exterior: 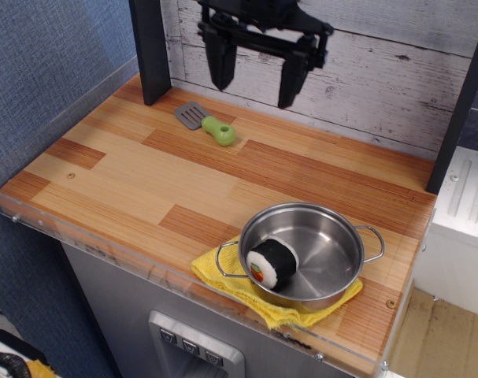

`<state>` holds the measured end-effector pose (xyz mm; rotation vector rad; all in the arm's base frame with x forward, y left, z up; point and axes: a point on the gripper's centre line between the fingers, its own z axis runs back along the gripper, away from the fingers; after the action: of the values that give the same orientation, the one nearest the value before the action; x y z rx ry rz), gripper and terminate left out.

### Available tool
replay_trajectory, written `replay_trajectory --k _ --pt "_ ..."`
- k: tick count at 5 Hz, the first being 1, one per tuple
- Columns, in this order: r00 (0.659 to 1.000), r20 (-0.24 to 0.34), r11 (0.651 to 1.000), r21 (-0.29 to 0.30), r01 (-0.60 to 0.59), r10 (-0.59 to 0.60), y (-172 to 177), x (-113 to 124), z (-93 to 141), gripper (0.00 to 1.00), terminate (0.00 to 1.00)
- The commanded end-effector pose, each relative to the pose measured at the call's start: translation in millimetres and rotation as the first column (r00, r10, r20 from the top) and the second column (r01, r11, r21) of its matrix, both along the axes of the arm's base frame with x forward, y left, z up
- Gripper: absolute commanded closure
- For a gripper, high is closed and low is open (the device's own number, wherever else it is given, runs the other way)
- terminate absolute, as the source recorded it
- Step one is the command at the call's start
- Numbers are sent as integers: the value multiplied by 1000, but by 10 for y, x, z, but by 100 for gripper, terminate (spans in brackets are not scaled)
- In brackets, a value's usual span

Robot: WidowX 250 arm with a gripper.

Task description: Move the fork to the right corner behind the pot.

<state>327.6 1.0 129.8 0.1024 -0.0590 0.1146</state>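
The wide bare tabletop (223,185) between the fork (207,124) at 11 o'clock and the pot (311,253) at 5 o'clock is free, while the dark post (150,49) blocks 11 o'clock.

I see the gripper (257,83) cut off at twelve o'clock; the pot (305,253) hides most of the yellow cloth (237,285).

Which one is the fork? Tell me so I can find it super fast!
Start at the long wooden table and look to its far edge, by the dark post and under the black gripper. The fork lies flat there, alone. It is the only thing with a chunky lime-green handle and a flat grey slotted head.
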Motion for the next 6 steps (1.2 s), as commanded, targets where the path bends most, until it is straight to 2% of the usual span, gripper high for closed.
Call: replay_trajectory --k 1,2,3,4,5,6 --pt "982 74 984 36 -177 174 30 430 -186 0 0" --pt "965 140 968 85 -235 222 121 528 -243 0 0" --pt "937 218 943 134 -306 273 210 514 -163 0 0" --pt "897 298 919 125 -374 325 300 459 -96 0 0" --pt "854 349 903 47 -428 386 396 387 -196 0 0" --pt "846 349 908 -33 -418 403 448 388 -317 0 0"
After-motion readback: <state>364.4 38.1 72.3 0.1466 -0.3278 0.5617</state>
